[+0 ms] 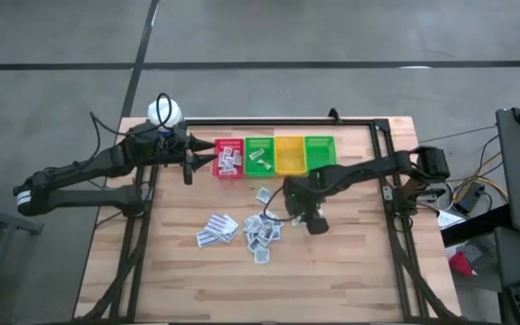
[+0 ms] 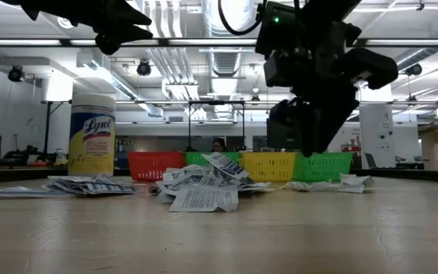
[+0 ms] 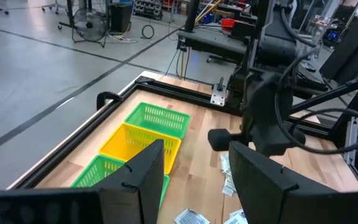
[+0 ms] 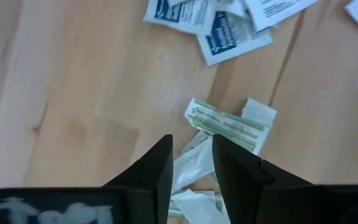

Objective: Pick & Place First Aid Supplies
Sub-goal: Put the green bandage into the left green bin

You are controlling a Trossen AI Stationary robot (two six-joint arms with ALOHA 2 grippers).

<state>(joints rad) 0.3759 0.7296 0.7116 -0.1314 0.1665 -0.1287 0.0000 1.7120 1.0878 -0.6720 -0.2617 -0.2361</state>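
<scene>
- Right gripper (image 4: 191, 165) sits low over the table (image 1: 350, 271), just beside the sachets (image 1: 251, 227); we see its fingers parted a little around a green-print packet (image 4: 225, 122), though we can't tell if it's really gripping.
- Left gripper (image 3: 194, 171) hangs spread apart with nothing between its fingers, by the red bin (image 1: 228, 158).
- The sachets lie scattered mid-table, in front of the bins; a few sit in the red and green bin (image 1: 260, 155).
</scene>
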